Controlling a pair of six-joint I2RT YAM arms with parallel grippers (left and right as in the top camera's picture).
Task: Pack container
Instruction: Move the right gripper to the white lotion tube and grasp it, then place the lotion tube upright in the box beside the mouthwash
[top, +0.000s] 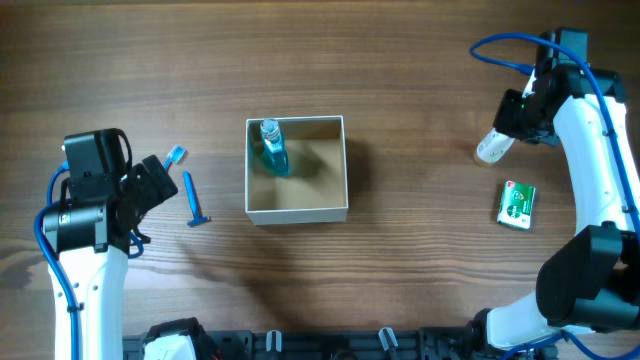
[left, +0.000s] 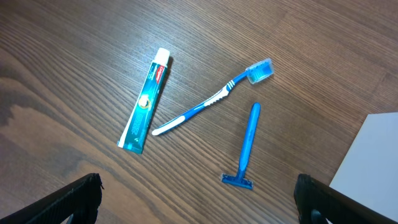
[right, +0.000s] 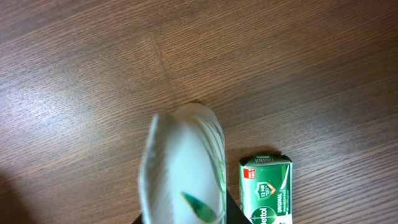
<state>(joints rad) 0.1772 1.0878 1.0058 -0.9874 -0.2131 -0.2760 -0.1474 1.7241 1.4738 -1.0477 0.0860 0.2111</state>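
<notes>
Container (top: 296, 212): set mid-table, between both arms; blue bottle (top: 272, 150) seen in its far-left corner.
Left gripper (top: 152, 182): left of container, jaws spread, nothing held.
Right gripper (top: 512, 125): right of container, jaws clamped on white tube (top: 492, 148).
Toothpaste (left: 147, 99), toothbrush (left: 214, 99), razor (left: 247, 146): laid left of container.
Soap box (top: 517, 204): right of container.

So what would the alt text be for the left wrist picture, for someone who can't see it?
Three toiletries lie on a wooden table: a teal toothpaste tube, a blue-and-white toothbrush and a blue razor. A white corner of the container shows at the right edge, and the arm's two dark fingers sit wide apart in the bottom corners.
</notes>
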